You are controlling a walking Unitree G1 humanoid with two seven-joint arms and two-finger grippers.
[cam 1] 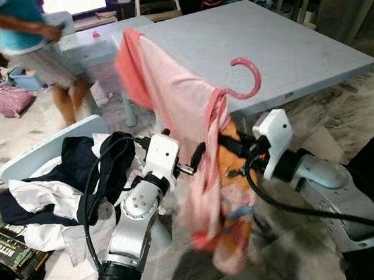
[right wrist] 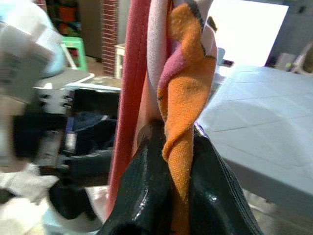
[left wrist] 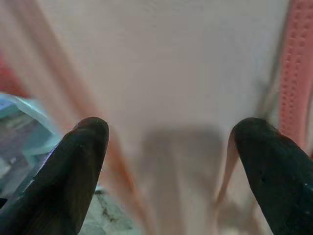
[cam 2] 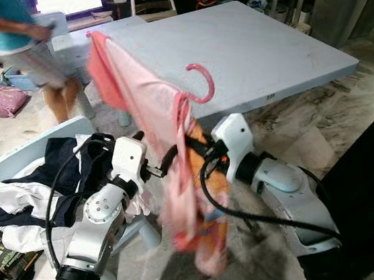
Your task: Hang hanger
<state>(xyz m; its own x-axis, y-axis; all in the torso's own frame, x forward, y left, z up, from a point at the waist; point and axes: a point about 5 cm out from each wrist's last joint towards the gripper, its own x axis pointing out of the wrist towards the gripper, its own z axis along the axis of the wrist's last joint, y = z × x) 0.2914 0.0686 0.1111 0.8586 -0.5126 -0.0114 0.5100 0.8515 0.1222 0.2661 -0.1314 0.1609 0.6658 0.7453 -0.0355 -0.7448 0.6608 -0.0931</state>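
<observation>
The two head views are lit by indoor light, with a blown-out white screen (cam 1: 76, 0) at the top edge. A soft shadow is cast on the marbled floor (cam 1: 189, 275) under the hanging pink and orange garment (cam 1: 210, 198), which is smeared by motion blur. The person in a teal shirt (cam 1: 23, 37) is blurred as well. In the left wrist view, most of the fabric is out of focus, but the black fingertips (left wrist: 73, 171) are fairly sharp. A glaring white panel (right wrist: 244, 34) is seen in the right wrist view, and the silver arm (right wrist: 29, 54) there is blurred.
</observation>
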